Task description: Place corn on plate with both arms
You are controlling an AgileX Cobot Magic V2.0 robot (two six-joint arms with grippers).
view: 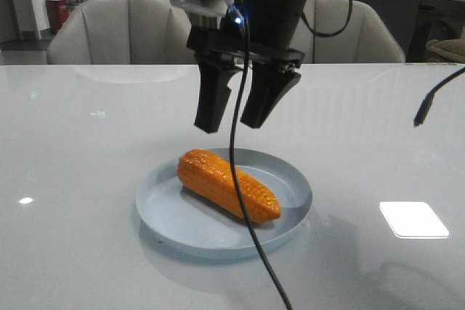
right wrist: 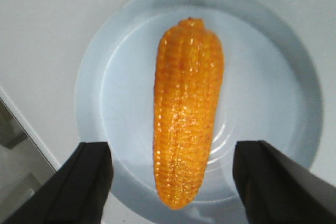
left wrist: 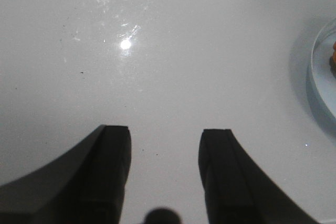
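Observation:
The orange corn [view: 229, 185] lies on its side in the pale-blue plate [view: 167, 219], slanting from back left to front right. My right gripper [view: 232, 125] hangs open a short way above it, touching nothing. In the right wrist view the corn [right wrist: 188, 108] runs lengthwise down the middle of the plate [right wrist: 273, 77], with the right gripper [right wrist: 173, 148] spread wide on either side of its narrow end. My left gripper [left wrist: 165, 130] is open over bare white table. The plate's rim [left wrist: 323, 72] and a sliver of corn [left wrist: 333, 56] show at that view's edge. The front view does not show the left gripper.
A black cable [view: 251, 230] hangs from the right arm across the front of the plate. Another cable end [view: 429, 103] dangles at the right. Two grey chairs [view: 123, 30] stand behind the white table. The table's edge [right wrist: 26, 124] shows in the right wrist view.

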